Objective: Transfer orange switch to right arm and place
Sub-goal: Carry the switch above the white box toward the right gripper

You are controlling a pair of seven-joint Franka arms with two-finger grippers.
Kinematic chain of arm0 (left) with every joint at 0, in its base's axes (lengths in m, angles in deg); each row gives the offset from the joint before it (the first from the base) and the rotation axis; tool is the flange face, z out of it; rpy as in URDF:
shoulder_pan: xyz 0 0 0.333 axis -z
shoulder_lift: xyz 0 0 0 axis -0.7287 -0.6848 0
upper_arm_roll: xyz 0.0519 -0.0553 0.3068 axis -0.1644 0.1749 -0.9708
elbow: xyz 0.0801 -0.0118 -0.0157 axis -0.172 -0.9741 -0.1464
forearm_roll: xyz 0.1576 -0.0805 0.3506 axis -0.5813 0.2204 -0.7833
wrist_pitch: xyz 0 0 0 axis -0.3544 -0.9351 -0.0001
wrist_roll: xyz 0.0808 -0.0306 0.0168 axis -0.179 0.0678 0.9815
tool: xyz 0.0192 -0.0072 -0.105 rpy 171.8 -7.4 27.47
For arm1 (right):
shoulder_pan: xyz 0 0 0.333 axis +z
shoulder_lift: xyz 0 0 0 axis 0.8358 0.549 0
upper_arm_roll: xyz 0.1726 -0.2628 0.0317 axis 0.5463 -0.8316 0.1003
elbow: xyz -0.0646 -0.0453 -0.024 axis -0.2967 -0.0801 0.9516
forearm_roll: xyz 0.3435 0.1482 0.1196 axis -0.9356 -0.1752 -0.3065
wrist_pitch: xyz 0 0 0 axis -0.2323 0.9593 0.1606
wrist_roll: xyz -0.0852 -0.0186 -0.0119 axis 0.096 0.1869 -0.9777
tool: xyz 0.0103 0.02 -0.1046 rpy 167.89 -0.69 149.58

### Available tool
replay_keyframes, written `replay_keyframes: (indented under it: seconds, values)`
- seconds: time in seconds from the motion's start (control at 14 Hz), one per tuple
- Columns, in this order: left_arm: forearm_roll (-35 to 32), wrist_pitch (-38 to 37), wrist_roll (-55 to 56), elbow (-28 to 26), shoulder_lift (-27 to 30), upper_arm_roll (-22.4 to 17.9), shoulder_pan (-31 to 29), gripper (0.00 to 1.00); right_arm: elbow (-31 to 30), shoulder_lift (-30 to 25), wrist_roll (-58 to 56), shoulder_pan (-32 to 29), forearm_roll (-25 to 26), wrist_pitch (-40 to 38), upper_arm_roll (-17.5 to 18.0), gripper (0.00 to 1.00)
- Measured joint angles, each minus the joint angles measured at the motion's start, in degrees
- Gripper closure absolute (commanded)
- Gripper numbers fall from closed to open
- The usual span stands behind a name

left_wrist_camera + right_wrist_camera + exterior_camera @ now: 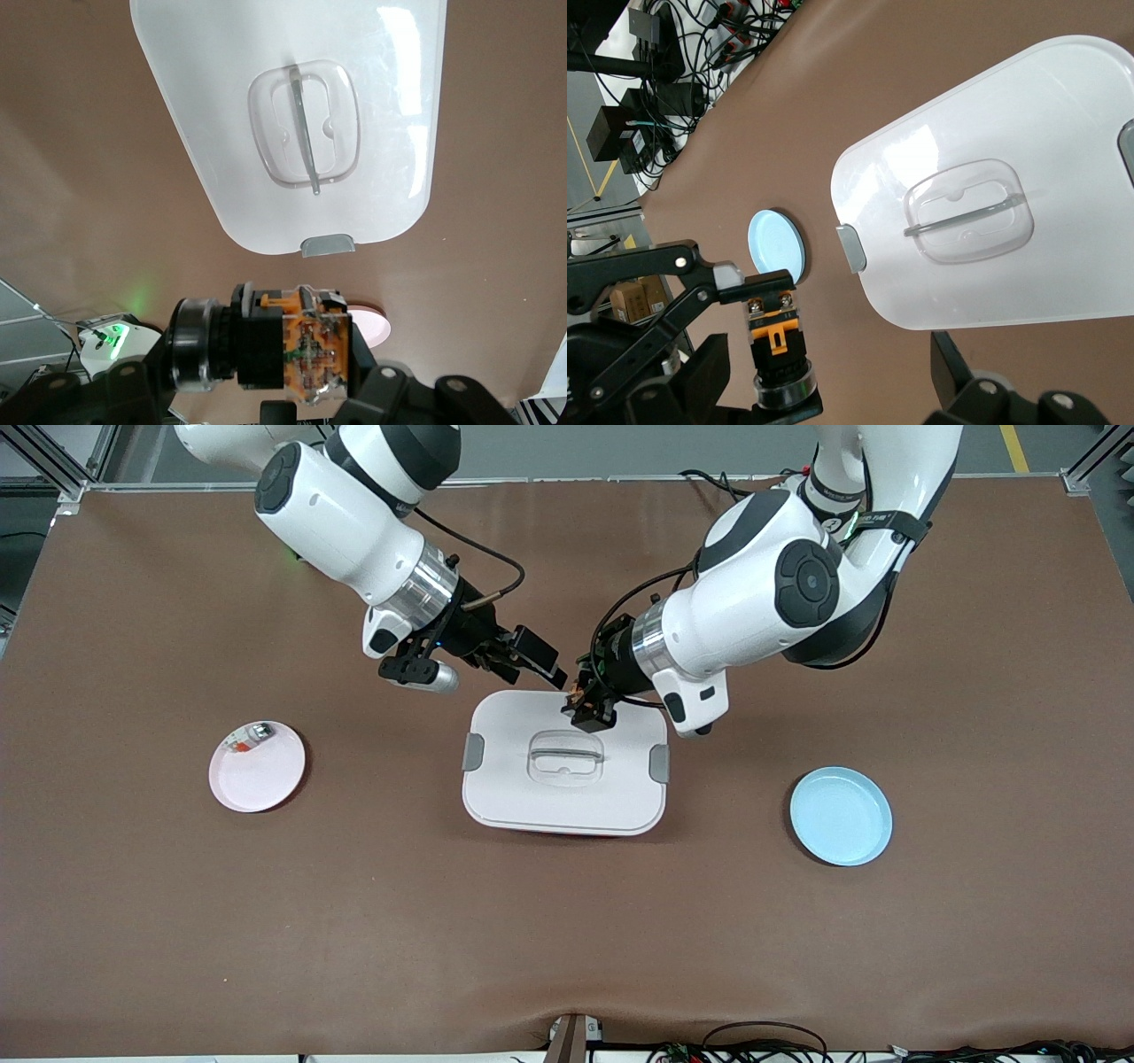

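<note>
The orange switch (576, 689), a stubby black cylinder with an orange end, is held in the air over the edge of the white lidded box (532, 797) that lies nearest the robots. My left gripper (588, 708) is shut on it; in the left wrist view the switch (266, 345) lies crosswise between the jaws of the left gripper (266, 385). My right gripper (551, 671) is open right beside it. In the right wrist view the switch (777, 341) sits between the wide-open jaws of the right gripper (828, 376), close to one finger, and neither finger touches it.
The white box has grey clips and a clear handle (565, 757) and stands mid-table. A pink plate (266, 779) holding a small pale part (254, 735) lies toward the right arm's end. An empty blue plate (842, 817) lies toward the left arm's end.
</note>
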Motion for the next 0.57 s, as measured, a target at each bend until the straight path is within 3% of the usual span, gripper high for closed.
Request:
replay_keyframes:
  seconds: [0.57]
  values:
    - [0.0, 1.1, 3.2, 0.4, -0.9, 0.0, 0.7, 1.00, -0.5, 2.7, -3.5, 3.2, 0.0, 4.1, 0.1, 0.00]
